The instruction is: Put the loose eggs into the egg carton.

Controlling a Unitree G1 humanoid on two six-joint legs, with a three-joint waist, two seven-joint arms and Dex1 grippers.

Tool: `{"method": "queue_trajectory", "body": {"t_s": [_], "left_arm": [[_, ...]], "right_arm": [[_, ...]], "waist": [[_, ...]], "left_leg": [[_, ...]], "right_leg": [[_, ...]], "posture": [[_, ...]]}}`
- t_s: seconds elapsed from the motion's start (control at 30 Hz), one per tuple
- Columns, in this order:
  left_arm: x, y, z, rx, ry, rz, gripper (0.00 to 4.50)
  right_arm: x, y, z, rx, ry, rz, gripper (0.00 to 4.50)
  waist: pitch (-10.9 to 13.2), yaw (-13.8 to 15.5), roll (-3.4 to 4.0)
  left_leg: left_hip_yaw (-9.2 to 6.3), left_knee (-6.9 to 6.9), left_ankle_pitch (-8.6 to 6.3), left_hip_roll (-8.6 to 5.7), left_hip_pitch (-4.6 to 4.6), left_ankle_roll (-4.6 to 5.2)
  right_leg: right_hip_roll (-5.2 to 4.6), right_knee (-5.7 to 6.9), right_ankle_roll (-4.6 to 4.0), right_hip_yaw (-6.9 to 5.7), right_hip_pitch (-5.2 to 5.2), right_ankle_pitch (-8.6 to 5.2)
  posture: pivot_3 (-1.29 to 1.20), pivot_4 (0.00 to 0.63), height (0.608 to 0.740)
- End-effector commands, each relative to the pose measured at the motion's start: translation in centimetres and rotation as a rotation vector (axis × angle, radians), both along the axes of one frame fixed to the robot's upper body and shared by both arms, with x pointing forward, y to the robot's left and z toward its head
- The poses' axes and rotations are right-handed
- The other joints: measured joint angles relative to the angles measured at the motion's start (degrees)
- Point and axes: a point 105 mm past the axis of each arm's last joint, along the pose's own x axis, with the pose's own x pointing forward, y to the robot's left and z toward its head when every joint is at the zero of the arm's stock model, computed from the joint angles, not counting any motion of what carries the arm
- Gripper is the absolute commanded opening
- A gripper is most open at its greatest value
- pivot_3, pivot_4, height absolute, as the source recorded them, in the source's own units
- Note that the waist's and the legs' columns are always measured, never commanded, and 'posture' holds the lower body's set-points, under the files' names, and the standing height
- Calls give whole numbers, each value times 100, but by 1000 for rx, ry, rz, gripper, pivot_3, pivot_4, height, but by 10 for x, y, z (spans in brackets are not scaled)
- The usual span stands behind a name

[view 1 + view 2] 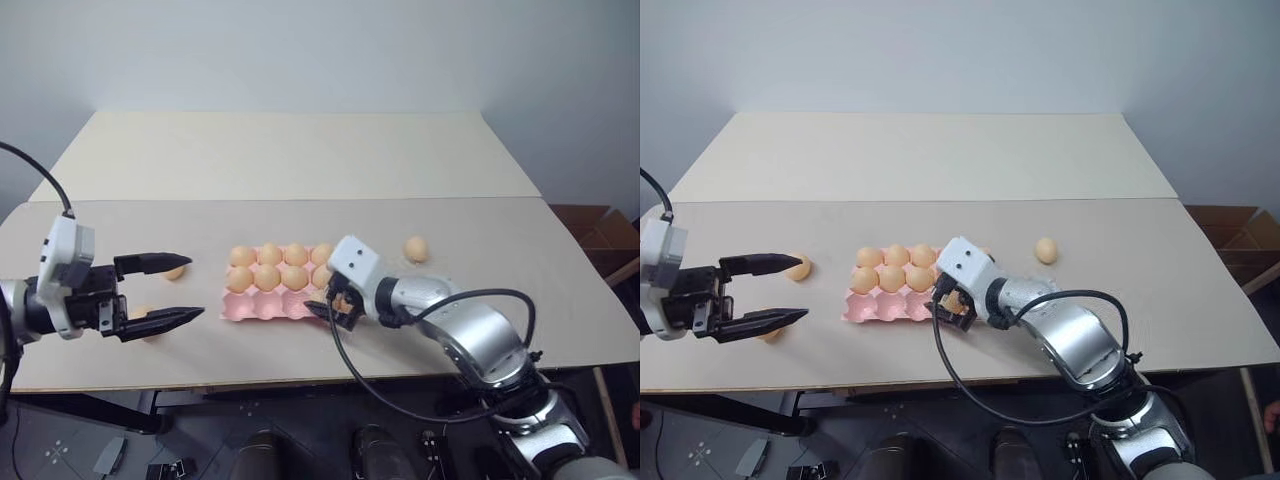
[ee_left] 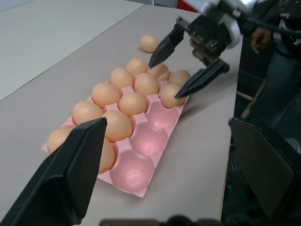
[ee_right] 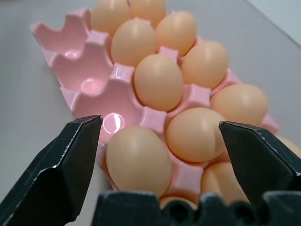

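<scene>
The pink egg carton (image 1: 268, 305) lay on the tabletop (image 1: 300, 160) with most of its cups filled. The two far rows held eggs along their length, and in the near row two eggs (image 3: 138, 159) sat in the last two cups on the robot's right, while the other near-row cups stood empty, as the left wrist view showed. Three loose eggs remained on the tabletop: one (image 1: 416, 248) just past the carton's right end, and two near the left claw, one (image 1: 798, 266) beyond its far finger and one (image 1: 769, 333) partly hidden under its near finger. By my judgement the task was well over half done, with those three still to go in.

The right claw (image 1: 332, 305) hung over the carton's near right corner, pointing down and toward the robot's left, its jaws spread wide on either side of a seated egg and gripping nothing. The left claw (image 1: 165, 292) hovered left of the carton and apart from it, pointing across toward it nearly level, jaws wide and empty.
</scene>
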Motion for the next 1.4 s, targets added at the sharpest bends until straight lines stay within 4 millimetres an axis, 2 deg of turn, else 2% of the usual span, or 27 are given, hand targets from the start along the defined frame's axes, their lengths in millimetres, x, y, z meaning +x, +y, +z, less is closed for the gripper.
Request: {"method": "queue_trajectory", "body": {"t_s": [0.03, 0.17, 0.23, 0.37, 0.5, 0.6, 0.83, 0.97, 1.07, 1.1, 1.17, 1.27, 1.4], "left_arm": [[1, 10, 3, 19, -35, 46, 4500], [0, 20, -1, 32, -39, 88, 4500], [0, 23, -1, 23, -39, 99, 4500], [-5, 28, -7, 45, -38, 126, 4500], [-9, 29, -7, 34, -43, 143, 4500], [-11, 29, -10, 32, -39, 151, 4500], [-9, 26, -8, 26, -48, 147, 4500], [-7, 19, -3, 24, -67, 119, 4500], [-4, 16, 0, 17, -77, 110, 4500], [-3, 15, 1, 14, -79, 106, 4500], [-2, 15, 1, 11, -81, 102, 4500], [-2, 13, 2, 13, -83, 99, 4500], [-4, 13, 2, 16, -85, 99, 4500]], "right_arm": [[-7, -25, 39, 57, -127, -1, 4465], [-12, -73, 51, 47, -173, -14, 4465], [-14, -90, 51, 43, -179, -15, 4465], [-26, -140, 36, -9, -152, -4, 4465], [-39, -165, 25, 15, -105, -2, 4465], [-37, -169, 18, 15, -99, -24, 4465], [-28, -162, 20, 25, -115, -16, 4465], [4, -157, 13, 1, -99, -131, 4465], [40, -154, 5, -2, -71, -275, 4465], [58, -155, 1, 3, -49, -364, 4465], [79, -156, -6, -9, -21, -468, 4465], [100, -155, -19, -25, 15, -559, 4465], [115, -154, -29, -29, 49, -630, 4465]], "waist": [[0, 20, 0], [1, 53, -1], [1, 58, -2], [1, 58, -2], [1, 46, -3], [1, 8, -2], [1, 15, -1], [1, -2, -2], [1, -22, -2], [1, -29, -2], [2, -27, 0], [2, -6, 0], [3, 9, 2]], "left_leg": [[0, 0, 0, 0, 0, 0], [2, 0, 0, -2, 2, 0], [2, 0, -1, -2, -1, 0], [4, -2, -1, 1, 6, 0], [7, -4, -1, 1, 7, 1], [8, -4, 0, 10, 18, 0], [9, -4, -1, 10, 16, 0], [11, -4, -1, 6, 13, 0], [14, -4, 0, 8, 20, -1], [15, -4, 0, 7, 19, -1], [17, -4, 0, 8, 17, -1], [15, -10, 0, 5, 2, -1], [14, -13, -1, -4, -9, 1]], "right_leg": [[0, -2, 0, -2, 1, 0], [-4, -9, 0, -6, 7, 0], [-4, -12, 1, -6, 7, -1], [-1, -10, 1, -4, 11, -2], [-1, -10, 2, 1, 10, -2], [7, -7, 29, 5, 14, -21], [7, -3, 10, 11, 9, -25], [3, -5, -16, 12, 7, -13], [6, -3, -36, 17, 7, -16], [8, -2, -37, 19, 5, -15], [12, 2, -36, 20, 2, -11], [10, -1, -12, 16, -8, 0], [-3, -8, -9, 8, -10, 1]], "posture": [[0, 150, 740], [0, 150, 740], [0, 150, 740], [0, 150, 740], [0, 150, 740], [0, 150, 740], [0, 150, 740], [0, 150, 740], [0, 150, 740], [0, 150, 740], [0, 150, 740], [0, 150, 740], [0, 150, 740]]}}
